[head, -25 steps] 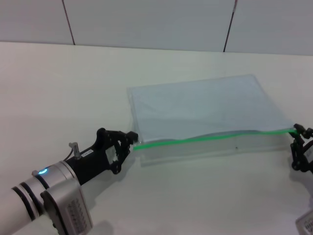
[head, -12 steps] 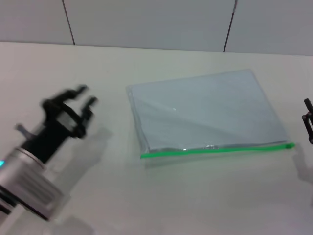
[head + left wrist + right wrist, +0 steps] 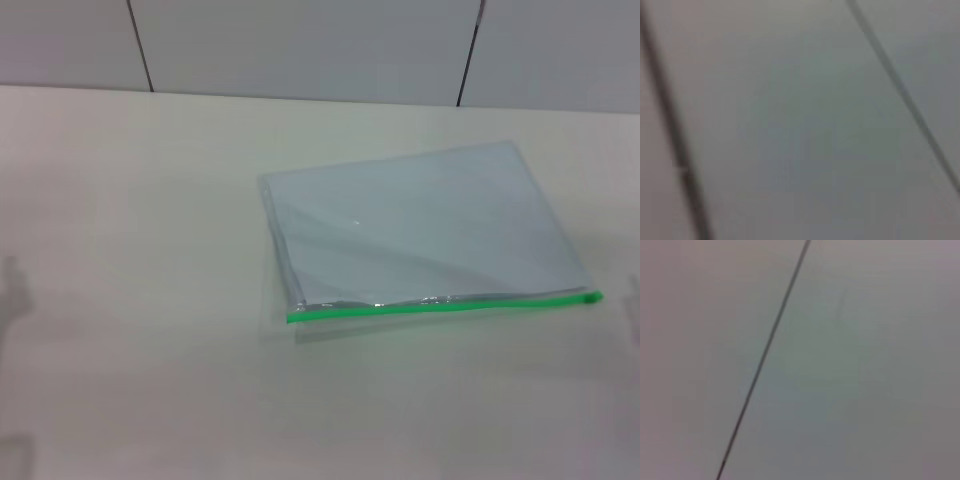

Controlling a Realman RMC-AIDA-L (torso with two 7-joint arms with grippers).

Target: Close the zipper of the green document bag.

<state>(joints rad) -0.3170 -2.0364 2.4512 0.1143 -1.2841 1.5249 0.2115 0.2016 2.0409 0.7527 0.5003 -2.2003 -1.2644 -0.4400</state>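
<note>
While neither gripper appears in the head view, and both wrist views show only blurred grey panelled surfaces, the arms seem to be off to the sides; whether their fingers are spread or closed, or hold anything, cannot be told. On the pale table (image 3: 150,250), the green document bag (image 3: 420,225) lies flat, right of centre, turned slightly askew. It is a thin rectangular pouch of clear, bluish-tinted plastic, smooth and glossy, with a soft diagonal crease across its face. The zipper (image 3: 440,304) is a narrow bright green strip along the near long edge, running from the bag's near left corner to its near right corner. It looks straight and flat along its whole length, so the bag appears closed, though no slider can be made out. If any finishing is needed, a good approach would be to pin one end of the strip against the table and draw along it in line with the edge, since the slick plastic would likely slide or buckle under a sideways pull.
</note>
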